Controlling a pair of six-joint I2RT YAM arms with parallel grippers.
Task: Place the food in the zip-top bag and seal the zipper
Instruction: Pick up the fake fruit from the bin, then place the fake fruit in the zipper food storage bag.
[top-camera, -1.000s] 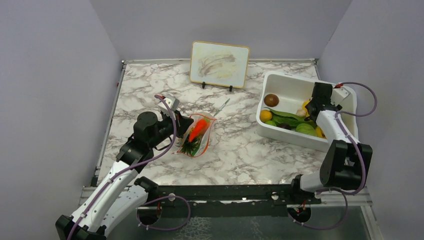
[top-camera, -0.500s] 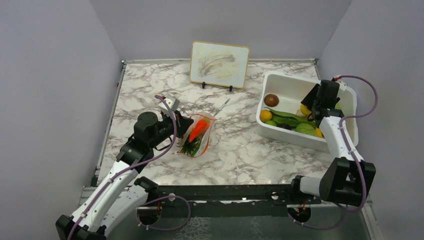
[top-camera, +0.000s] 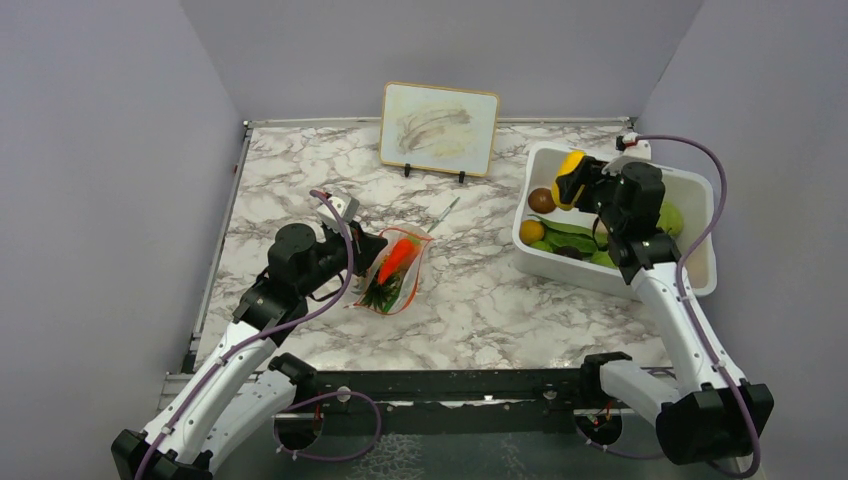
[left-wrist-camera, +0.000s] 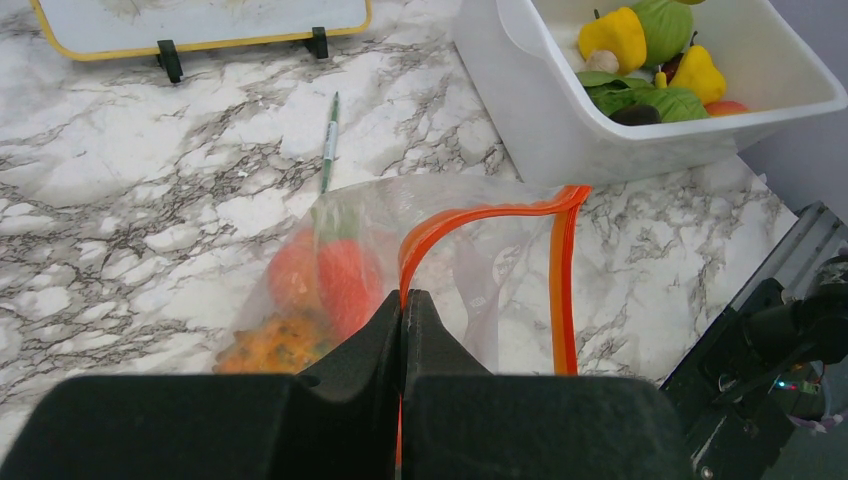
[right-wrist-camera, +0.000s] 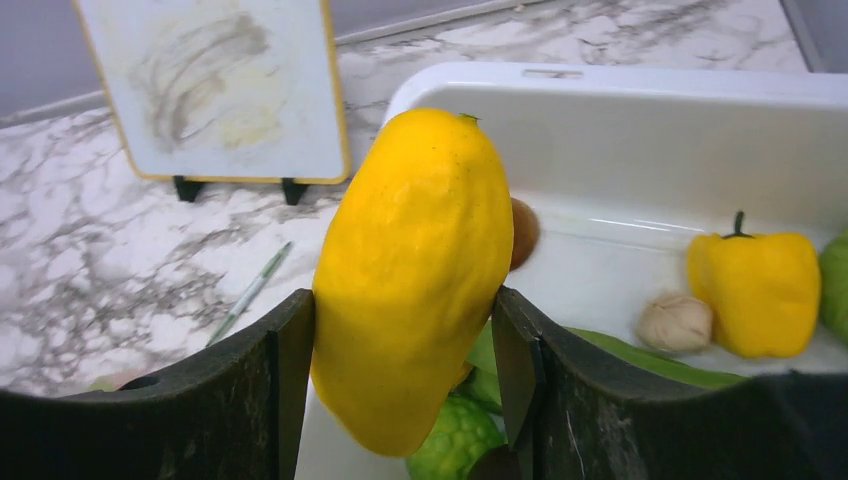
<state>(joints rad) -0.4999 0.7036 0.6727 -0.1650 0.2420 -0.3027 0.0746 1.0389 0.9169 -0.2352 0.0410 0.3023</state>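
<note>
The clear zip-top bag (top-camera: 396, 272) lies left of centre on the marble table, with red and orange food (left-wrist-camera: 340, 280) inside. My left gripper (left-wrist-camera: 403, 300) is shut on the red-orange zipper (left-wrist-camera: 470, 214) at the bag's mouth, and one side of the strip arches up from the jaws. My right gripper (right-wrist-camera: 405, 305) is shut on a long yellow fruit (right-wrist-camera: 415, 250) and holds it above the far-left part of the white bin (top-camera: 560, 150). More food sits in that bin: a yellow pepper (right-wrist-camera: 765, 290), a pale bulb (right-wrist-camera: 676, 322), green leaves and a bumpy green fruit (right-wrist-camera: 455, 440).
A framed board (top-camera: 440, 128) stands on small feet at the back. A thin pen-like stick (top-camera: 441, 213) lies between the board and the bag. A black rail (top-camera: 450, 385) runs along the table's near edge, between the arm bases.
My right arm has risen out of the bin and swung left with the yellow fruit in its jaws. The left gripper and the bag have not moved.
</note>
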